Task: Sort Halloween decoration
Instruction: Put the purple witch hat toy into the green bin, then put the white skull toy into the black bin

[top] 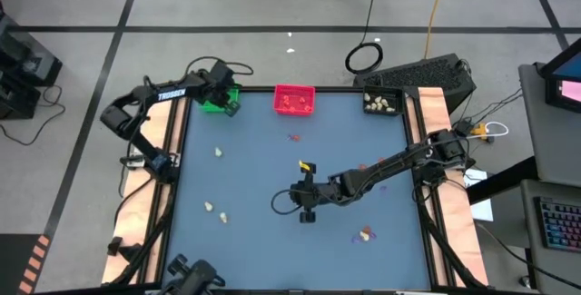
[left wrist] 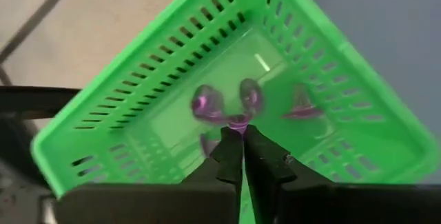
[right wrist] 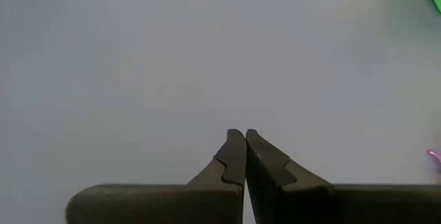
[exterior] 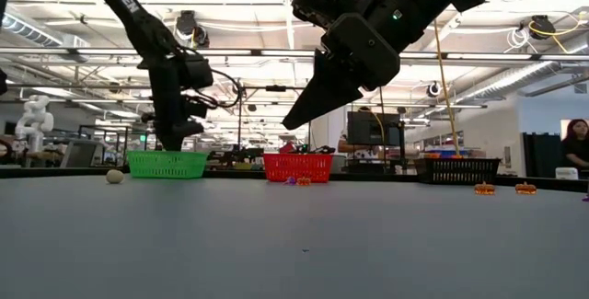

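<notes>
A: Far left of the surface (top: 272, 163): green tray (top: 219, 101) at the back edge. Left pincer (left wrist: 242, 138) is over it, fingers almost pressed together, a purple trinket (left wrist: 238, 120) right at the tips. Can't tell if it's pinched or already loose.

B: What's inside the tray?

A: About three more purple pieces, blurred, so the count isn't firm.

B: Loose stuff?

A: Three cream-white trinkets (top: 218, 152) on the left half, two of them close together. Red tray (top: 294, 100) at back centre holds orange-red pieces, count unclear; two more small pieces lie just in front of it.

B: Right arm?

A: Right pincer (right wrist: 242, 141) is above mid-surface, pressed together, carrying nothing. It has a yellow marking on it.

B: Further right?

A: Black tray (top: 382, 103) at the back right corner with a heap of cream-white pieces. A cream-white trinket (top: 366, 234) with a purple bit beside it lies near the front right. Nothing blocks either tray.
</notes>
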Motion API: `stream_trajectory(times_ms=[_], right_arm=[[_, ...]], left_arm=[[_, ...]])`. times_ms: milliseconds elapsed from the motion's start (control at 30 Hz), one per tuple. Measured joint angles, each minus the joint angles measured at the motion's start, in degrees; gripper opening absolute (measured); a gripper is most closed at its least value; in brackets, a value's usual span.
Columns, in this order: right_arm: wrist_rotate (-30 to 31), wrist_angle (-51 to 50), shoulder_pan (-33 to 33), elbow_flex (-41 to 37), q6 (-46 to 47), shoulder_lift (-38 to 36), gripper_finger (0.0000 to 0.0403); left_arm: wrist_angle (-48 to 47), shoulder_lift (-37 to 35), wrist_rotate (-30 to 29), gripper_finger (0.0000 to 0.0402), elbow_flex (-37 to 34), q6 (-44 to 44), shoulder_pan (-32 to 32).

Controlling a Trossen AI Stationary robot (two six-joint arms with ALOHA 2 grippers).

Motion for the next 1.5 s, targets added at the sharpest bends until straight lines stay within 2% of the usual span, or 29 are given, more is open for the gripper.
stream_trajectory(times_ms=[300,467,567,733,833,967,1100,1300,1500], right_arm=[[-0.01,0.00,0.00,-0.02,0.00,0.02,0.0000],[-0.01,0.00,0.00,-0.03,-0.29,0.02,0.0000],[-0.02,0.00,0.00,-0.04,-0.55,0.02,0.0000],[-0.02,-1.02,0.00,-0.04,-0.65,0.02,0.0000],[-0.02,-1.46,0.00,-0.04,-0.65,0.04,0.0000],[-0.02,-1.33,0.00,-0.04,-0.65,0.04,0.0000],[-0.02,-1.31,0.00,-0.04,-0.65,0.04,0.0000],[-0.20,-1.31,0.07,-0.04,-1.04,0.04,0.0000],[-0.22,-1.31,0.07,-0.04,-1.05,0.04,0.0000]], left_arm=[[-0.36,-5.79,-0.88,0.0090,0.00,2.41,-1.01],[-4.15,-12.36,-0.55,0.0097,0.00,3.72,-3.23],[-10.24,-15.77,3.16,0.0097,0.00,3.91,-5.32],[-26.88,-18.13,8.73,0.0097,-0.06,4.84,-13.74],[-33.36,-18.25,10.60,0.0097,-0.73,0.07,-20.46],[-33.57,-18.24,10.69,0.0097,-2.68,-7.33,-28.11],[-32.33,-18.23,8.78,0.0104,-5.65,-8.15,-33.05],[-28.20,-18.21,3.64,0.0147,-10.74,0.81,-37.88],[-25.47,-18.21,-0.24,0.0178,-14.58,15.55,-40.59]])
